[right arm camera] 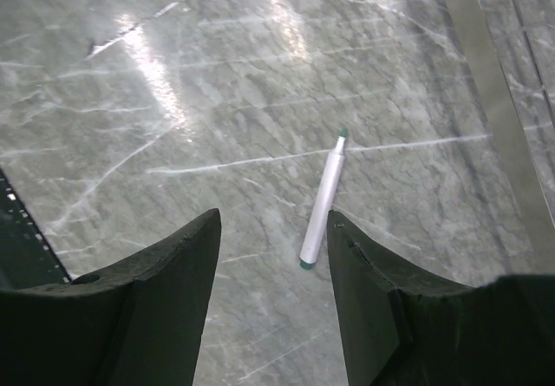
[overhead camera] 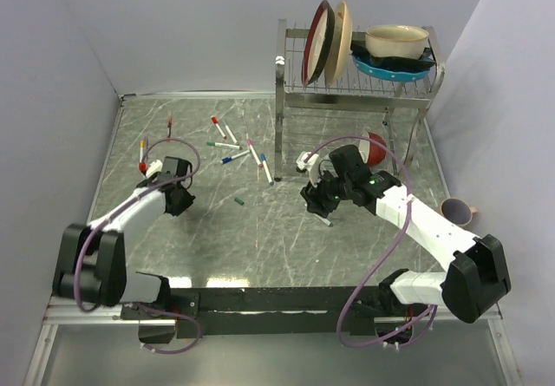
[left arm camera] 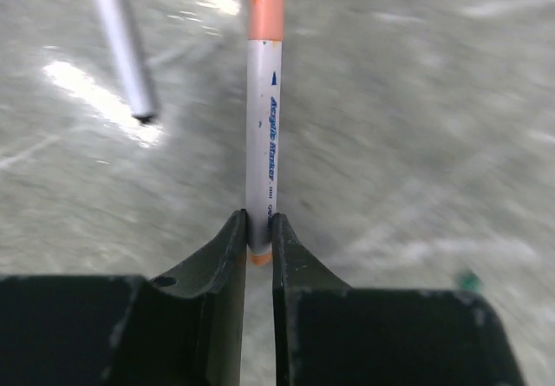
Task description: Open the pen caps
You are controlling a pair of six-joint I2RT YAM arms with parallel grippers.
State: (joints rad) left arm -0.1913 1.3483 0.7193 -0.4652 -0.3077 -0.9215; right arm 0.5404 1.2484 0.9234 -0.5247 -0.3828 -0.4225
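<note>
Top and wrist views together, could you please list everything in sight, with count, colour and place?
table: one, grey marble, under everything
loose pens: about nine, white with mixed caps, scattered back centre and left
orange pen: one, white with orange cap, gripped at its tail
uncapped pen: one, white with green tip, on the table below the right fingers
loose cap: one, green, mid-table
rack: one, metal, back right
plates: two, dark red and cream, upright in rack
bowls: three, cream over blue on rack, red under it
mug: one, pink, far right
left fingers: black, shut on orange pen
right fingers: black, open, empty
</note>
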